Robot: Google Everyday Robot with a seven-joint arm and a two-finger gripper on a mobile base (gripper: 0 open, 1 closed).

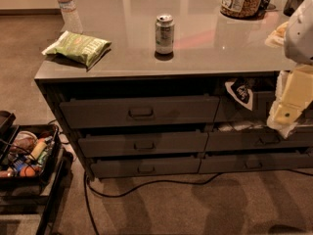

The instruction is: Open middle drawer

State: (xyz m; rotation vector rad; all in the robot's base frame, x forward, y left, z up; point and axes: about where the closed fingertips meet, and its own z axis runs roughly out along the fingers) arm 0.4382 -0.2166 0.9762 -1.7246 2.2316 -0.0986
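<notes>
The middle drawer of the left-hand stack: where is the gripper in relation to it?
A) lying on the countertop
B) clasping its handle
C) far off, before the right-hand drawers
C: the gripper hangs at the frame's right edge before the right-hand drawers, well apart from the middle drawer.

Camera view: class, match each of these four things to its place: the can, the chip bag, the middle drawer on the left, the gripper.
Things:
1 can
2 chip bag
3 middle drawer
4 gripper

Places:
a at the right edge, below the counter top
b on the counter's left front corner
c between the top drawer and the bottom drawer
d upright near the counter's middle

Pairs: 1-d, 2-b, 3-c, 4-a.
</notes>
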